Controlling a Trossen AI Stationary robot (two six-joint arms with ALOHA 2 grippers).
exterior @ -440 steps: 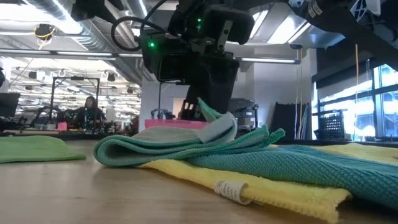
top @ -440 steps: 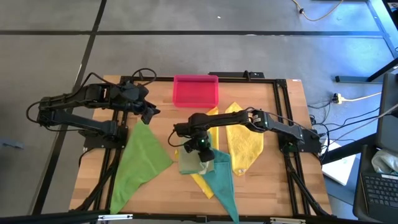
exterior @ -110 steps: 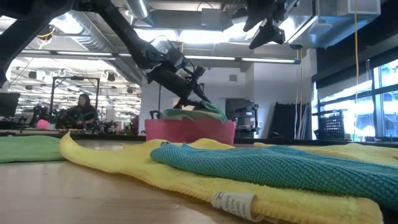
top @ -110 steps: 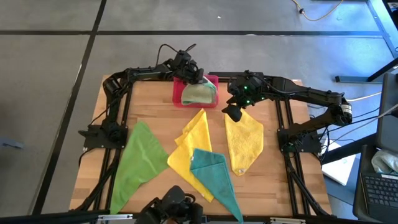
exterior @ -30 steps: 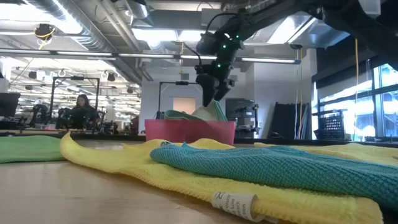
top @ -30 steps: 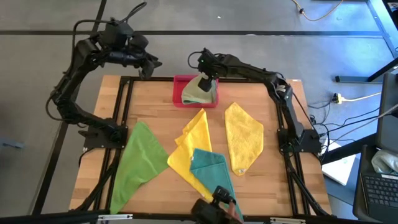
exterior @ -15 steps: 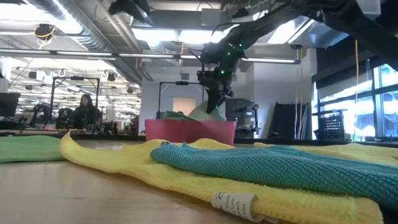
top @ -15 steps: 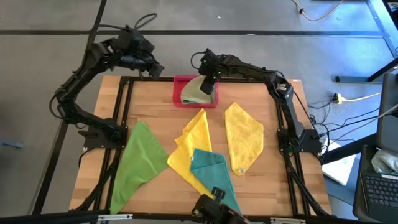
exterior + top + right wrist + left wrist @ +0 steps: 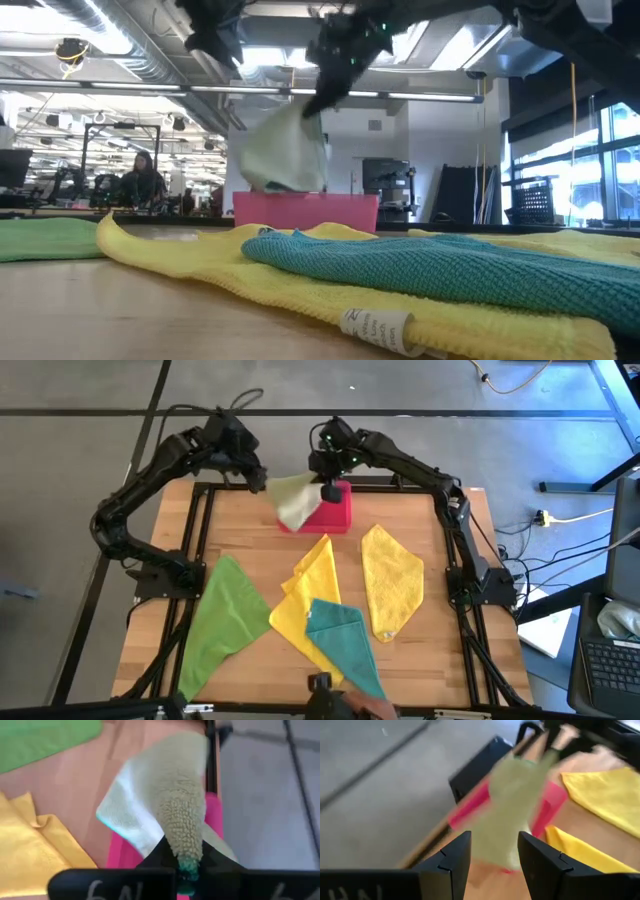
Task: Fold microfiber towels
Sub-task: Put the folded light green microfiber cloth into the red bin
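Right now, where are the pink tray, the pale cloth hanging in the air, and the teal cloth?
Pink tray (image 9: 335,512), high view, its right wall.
Pale cloth (image 9: 292,500), high view, middle of the hanging part.
Teal cloth (image 9: 345,640), high view, its middle.

- The tray (image 9: 337,510) sat at the worktop's (image 9: 250,550) far edge, midway across.
- The right claw (image 9: 327,490) hung above the tray, pinching one towel (image 9: 293,500), which dangled over the tray's left end.
- The left claw (image 9: 256,481) hovered just left of that towel, apart from it.
- Four more towels lay nearer the front: one (image 9: 222,615) leftmost, one (image 9: 393,588) rightmost, and between them one (image 9: 345,643) overlapping another (image 9: 308,590).
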